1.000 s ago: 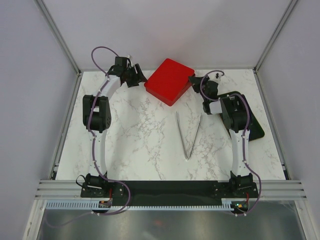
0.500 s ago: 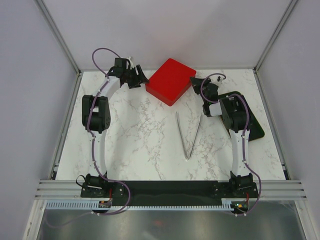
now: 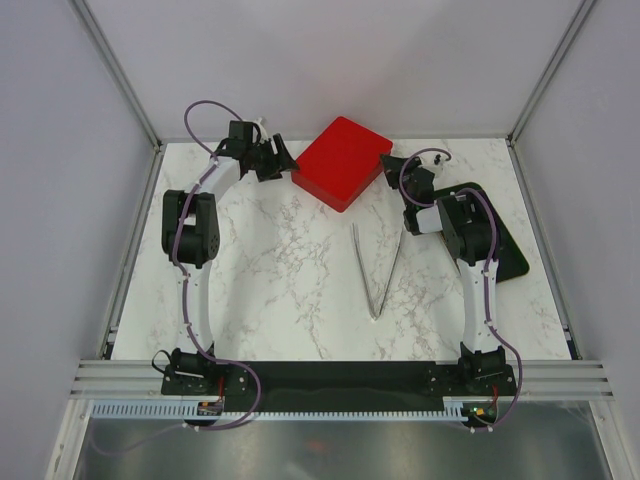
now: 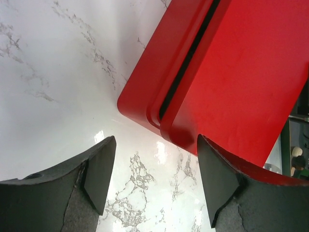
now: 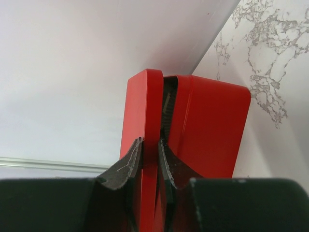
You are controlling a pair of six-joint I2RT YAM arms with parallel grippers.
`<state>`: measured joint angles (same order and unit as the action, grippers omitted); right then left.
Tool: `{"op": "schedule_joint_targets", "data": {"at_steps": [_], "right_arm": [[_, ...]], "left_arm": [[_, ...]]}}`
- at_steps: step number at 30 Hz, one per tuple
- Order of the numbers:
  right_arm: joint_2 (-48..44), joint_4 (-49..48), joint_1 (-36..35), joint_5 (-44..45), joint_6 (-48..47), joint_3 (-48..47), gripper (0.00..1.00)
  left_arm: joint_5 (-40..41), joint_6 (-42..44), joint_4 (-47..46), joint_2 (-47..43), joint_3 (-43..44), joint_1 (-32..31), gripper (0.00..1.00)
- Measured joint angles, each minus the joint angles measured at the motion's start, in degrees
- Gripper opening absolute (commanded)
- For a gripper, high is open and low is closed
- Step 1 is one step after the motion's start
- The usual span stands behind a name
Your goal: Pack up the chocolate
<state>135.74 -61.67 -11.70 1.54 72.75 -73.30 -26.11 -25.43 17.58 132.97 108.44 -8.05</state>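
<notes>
chocolate partly in sight, red box pinched at one edge

some of the chocolate shows at the right edge of the left wrist view, lying in the black tray. the red box point(image 3: 340, 162) sits at the upper middle of the top view on the marble table point(image 3: 270, 270), turned like a diamond. a dark gap runs between its two red parts and is seen in both wrist views.

the right gripper point(image 3: 393, 166) is at the right corner of the box. in its wrist view the jaws are clamped on the thinner red part, one finger on the outside and the other inside the gap.

the left gripper point(image 3: 284, 160) is just beside the left corner of the box. its jaws stand wide apart and hold nothing. in its wrist view the box corner lies above the space between the two fingers.

below the box, in the middle of the top view, long metal tweezers point(image 3: 375, 270) lie on the table, spread like a v. a black tray point(image 3: 510, 250) lies at the right side, partly under the right arm.
</notes>
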Motion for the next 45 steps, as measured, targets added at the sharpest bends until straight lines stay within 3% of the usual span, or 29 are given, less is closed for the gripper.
{"op": "schedule_joint_targets", "data": {"at_steps": [3,10,20,33,41,45], "right_arm": [[0.0,-0.02,-0.28,0.79,0.02,0.02,0.0],[-0.07,-1.14,-0.96,2.73,0.59,0.98,0.0],[-0.98,-1.62,-1.33,4.24,0.44,2.67,0.0],[-1.29,4.02,0.07,0.39,-3.23,0.02,0.25],[0.85,8.35,1.36,-3.69,-5.9,-5.68,0.32],[1.05,10.12,1.6,-4.11,-7.3,-6.75,0.43]], "left_arm": [[-0.02,0.0,-0.44,0.0,0.0,0.0,0.74],[0.02,0.0,-1.36,0.0,0.0,0.0,0.55],[0.0,0.0,-1.44,0.55,0.79,0.0,0.54],[-1.31,-0.07,-1.97,1.68,2.08,0.11,0.53],[-1.68,-0.2,-2.8,2.01,2.1,0.11,0.52],[-1.68,-0.22,-2.78,2.05,2.08,0.11,0.52]]}}
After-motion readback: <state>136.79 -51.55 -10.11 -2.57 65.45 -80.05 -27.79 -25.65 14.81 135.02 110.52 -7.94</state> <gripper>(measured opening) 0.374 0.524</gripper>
